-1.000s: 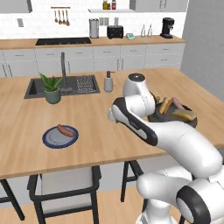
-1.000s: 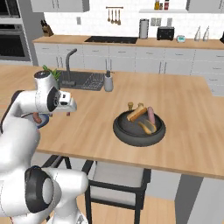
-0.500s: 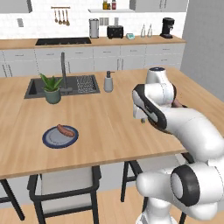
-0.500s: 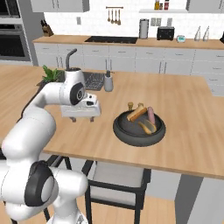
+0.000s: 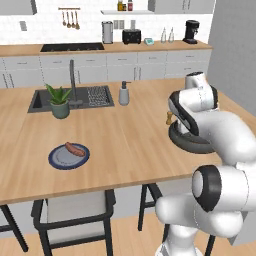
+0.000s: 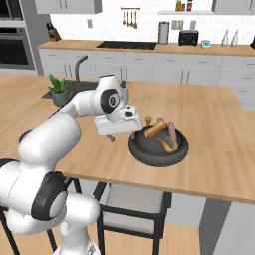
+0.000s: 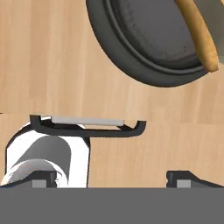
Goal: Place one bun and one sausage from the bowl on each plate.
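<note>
1. Blue-rimmed plate (image 5: 69, 156) on the island counter (image 5: 125, 135), carrying one sausage (image 5: 75, 149); no bun on it.
2. Second plate not identified.
3. Dark bowl (image 6: 158, 145) near the counter's front edge, well apart from the plate; holds buns and a sausage.
4. Gripper (image 7: 112, 176) spread wide, empty, just beside the bowl rim.
5. Judged early: most placements outstanding.

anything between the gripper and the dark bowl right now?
No. In the hand view, nothing on the counter separates the open gripper from the bowl; the right base view shows the gripper beside the bowl's rim.
</note>
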